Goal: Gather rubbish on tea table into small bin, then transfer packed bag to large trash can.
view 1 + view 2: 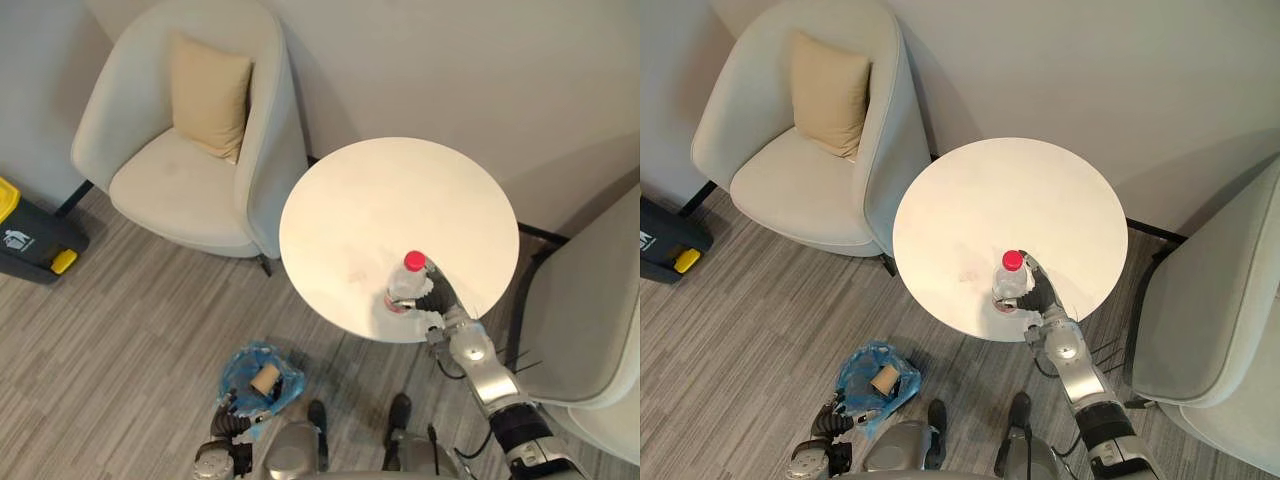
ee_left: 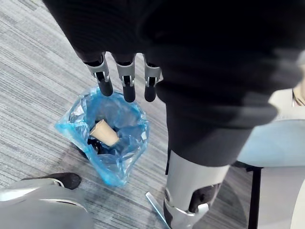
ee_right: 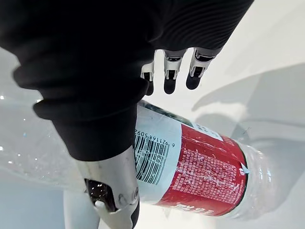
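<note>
**Bottle at hand on the tabletop, bin waiting on the floor**

Grey wood-grain floor [image 1: 130,330] runs through a small sitting corner against a pale wall. One cream armchair [image 1: 170,190] stands at the far left with a beige cushion [image 1: 210,95] propped against its back, and a second pale chair [image 1: 590,310] sits at the right, close to the table. Between them is a round white tabletop [image 1: 400,200]. At the left edge of the room, well apart from the table, is a black and yellow trash can [image 1: 35,240].

On the floor by the near left of the table stands the small bin [image 1: 232,372], lined with a crinkled blue bag [image 2: 126,164] whose mouth gapes open. A brown paper cup lies tilted inside the bag.

Near the front edge of the tabletop a clear plastic bottle [image 1: 405,285] stands upright, with a red cap [image 1: 414,261] and a red and white label [image 3: 190,167]. The right hand [image 1: 435,300] reaches in from the table's near right and has the bottle's lower part between thumb and fingers, not yet closed round it; the thumb lies on one side of the label, the fingers [image 3: 167,71] on the other. The bottle's base is on the tabletop.

The left hand [image 2: 125,81] hangs low above the bin's open mouth, its fingers straight, pointing down and holding nothing.
</note>
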### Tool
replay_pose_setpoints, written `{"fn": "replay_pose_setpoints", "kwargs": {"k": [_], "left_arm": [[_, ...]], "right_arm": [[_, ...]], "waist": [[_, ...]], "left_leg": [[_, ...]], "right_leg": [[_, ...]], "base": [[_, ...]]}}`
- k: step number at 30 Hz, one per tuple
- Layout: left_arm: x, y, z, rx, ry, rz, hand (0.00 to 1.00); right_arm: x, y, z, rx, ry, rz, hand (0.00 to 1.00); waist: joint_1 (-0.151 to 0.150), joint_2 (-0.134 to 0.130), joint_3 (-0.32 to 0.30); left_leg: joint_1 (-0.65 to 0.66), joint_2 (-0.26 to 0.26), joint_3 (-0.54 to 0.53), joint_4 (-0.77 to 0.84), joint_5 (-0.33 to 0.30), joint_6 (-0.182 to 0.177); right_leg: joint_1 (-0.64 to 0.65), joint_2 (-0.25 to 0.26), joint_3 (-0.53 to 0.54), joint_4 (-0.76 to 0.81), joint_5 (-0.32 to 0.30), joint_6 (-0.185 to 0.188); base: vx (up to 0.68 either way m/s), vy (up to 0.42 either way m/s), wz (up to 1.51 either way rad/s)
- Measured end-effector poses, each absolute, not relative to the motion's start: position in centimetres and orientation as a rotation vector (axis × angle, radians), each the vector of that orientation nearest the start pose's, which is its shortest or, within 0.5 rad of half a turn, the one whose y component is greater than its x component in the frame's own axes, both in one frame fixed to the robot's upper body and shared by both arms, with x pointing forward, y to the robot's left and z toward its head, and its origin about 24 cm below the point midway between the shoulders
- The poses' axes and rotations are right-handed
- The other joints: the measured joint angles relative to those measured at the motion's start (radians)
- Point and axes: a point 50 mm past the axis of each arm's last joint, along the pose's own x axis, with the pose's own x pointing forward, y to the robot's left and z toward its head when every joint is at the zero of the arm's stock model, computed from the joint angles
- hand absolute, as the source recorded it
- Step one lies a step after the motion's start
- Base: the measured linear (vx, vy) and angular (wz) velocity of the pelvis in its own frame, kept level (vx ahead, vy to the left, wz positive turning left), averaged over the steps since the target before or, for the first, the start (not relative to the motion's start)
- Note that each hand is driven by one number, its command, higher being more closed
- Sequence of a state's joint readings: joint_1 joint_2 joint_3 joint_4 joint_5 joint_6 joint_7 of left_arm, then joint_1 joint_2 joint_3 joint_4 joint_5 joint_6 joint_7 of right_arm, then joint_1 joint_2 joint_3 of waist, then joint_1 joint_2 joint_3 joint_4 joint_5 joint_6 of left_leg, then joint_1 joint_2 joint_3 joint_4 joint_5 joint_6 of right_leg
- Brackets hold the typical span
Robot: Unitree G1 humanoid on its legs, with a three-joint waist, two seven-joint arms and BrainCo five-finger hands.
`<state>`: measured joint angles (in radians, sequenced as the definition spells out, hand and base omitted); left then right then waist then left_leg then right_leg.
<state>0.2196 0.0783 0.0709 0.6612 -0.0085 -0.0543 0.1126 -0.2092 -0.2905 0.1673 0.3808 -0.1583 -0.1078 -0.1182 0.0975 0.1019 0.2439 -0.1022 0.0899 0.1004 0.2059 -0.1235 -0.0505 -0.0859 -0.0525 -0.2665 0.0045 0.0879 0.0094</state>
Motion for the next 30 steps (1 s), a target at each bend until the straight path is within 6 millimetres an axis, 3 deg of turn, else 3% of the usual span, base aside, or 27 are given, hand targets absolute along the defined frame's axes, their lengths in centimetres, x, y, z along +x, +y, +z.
{"fn": "replay_pose_setpoints", "kwargs": {"k": [5, 11, 18, 21, 24, 26, 28, 29, 30], "left_arm": [[11.9, 20.3, -12.8, 0.067, 0.824, 0.262, 0.0], [11.9, 19.6, -12.9, 0.043, 0.829, 0.261, 0.0], [11.7, 19.7, -13.0, 0.035, 0.835, 0.275, 0.0], [11.1, 19.8, -13.2, 0.035, 0.856, 0.285, 0.0], [10.6, 20.4, -13.3, 0.05, 0.867, 0.295, 0.0], [10.7, 20.6, -13.2, 0.05, 0.862, 0.299, 0.0], [10.7, 20.6, -13.1, 0.041, 0.857, 0.309, 0.0], [10.8, 20.6, -13.1, 0.04, 0.855, 0.311, 0.0], [10.8, 20.6, -13.0, 0.039, 0.852, 0.311, 0.0]], "right_arm": [[30.5, -17.3, 3.9, -0.481, -0.013, 0.016, 1.0], [30.3, -17.6, 4.1, -0.446, -0.02, -0.017, 1.0], [26.7, -18.8, 5.3, -0.357, -0.101, -0.112, 1.0], [24.9, -18.4, 5.4, -0.318, -0.115, -0.118, 1.0], [23.2, -18.4, 4.9, -0.292, -0.099, -0.135, 1.0], [22.4, -18.6, 4.7, -0.291, -0.086, -0.132, 1.0], [22.5, -18.8, 4.8, -0.285, -0.088, -0.133, 1.0], [22.6, -18.9, 4.9, -0.281, -0.094, -0.136, 1.0], [23.0, -18.8, 5.3, -0.276, -0.11, -0.133, 1.0]], "waist": [[0.01, 0.0, 0.024], [0.025, 0.0, 0.024], [0.019, -0.013, 0.025], [-0.003, -0.042, 0.015], [-0.005, -0.071, -0.01], [-0.005, -0.079, -0.018], [-0.001, -0.079, -0.018], [-0.001, -0.079, -0.018], [-0.002, -0.077, -0.019]], "left_leg": [[-0.028, -0.002, -0.017, 0.012, 0.0, 0.0], [-0.032, -0.004, -0.028, 0.008, 0.006, 0.0], [0.026, -0.005, -0.061, -0.01, 0.007, 0.001], [0.05, -0.011, -0.098, -0.029, 0.008, 0.001], [0.054, -0.022, -0.153, -0.042, 0.021, 0.001], [0.036, -0.047, -0.227, -0.074, 0.071, 0.002], [0.001, -0.06, -0.23, -0.073, 0.114, 0.007], [-0.032, -0.073, -0.173, -0.071, 0.162, 0.026], [-0.041, -0.079, -0.05, -0.107, 0.213, 0.071]], "right_leg": [[-0.017, -0.003, -0.011, 0.01, 0.0, 0.0], [-0.022, -0.003, -0.019, 0.01, 0.0, 0.0], [0.037, -0.006, -0.039, 0.033, -0.039, 0.01], [0.059, -0.019, -0.076, 0.084, -0.088, 0.011], [0.067, -0.036, -0.127, 0.129, -0.129, 0.013], [0.068, -0.066, -0.209, 0.152, -0.15, 0.019], [0.067, -0.086, -0.266, 0.153, -0.152, 0.017], [0.067, -0.106, -0.316, 0.152, -0.152, 0.016], [0.063, -0.131, -0.361, 0.147, -0.148, 0.01]], "base": [[-0.05, 0.01, 0.07], [0.01, 0.003, 0.04], [0.02, 0.002, 0.15], [-0.01, -0.028, 0.37], [0.03, -0.042, 0.54], [0.04, -0.046, 1.09], [-0.01, -0.019, 1.14], [-0.07, 0.058, 1.31], [-0.07, 0.058, 1.22]]}}
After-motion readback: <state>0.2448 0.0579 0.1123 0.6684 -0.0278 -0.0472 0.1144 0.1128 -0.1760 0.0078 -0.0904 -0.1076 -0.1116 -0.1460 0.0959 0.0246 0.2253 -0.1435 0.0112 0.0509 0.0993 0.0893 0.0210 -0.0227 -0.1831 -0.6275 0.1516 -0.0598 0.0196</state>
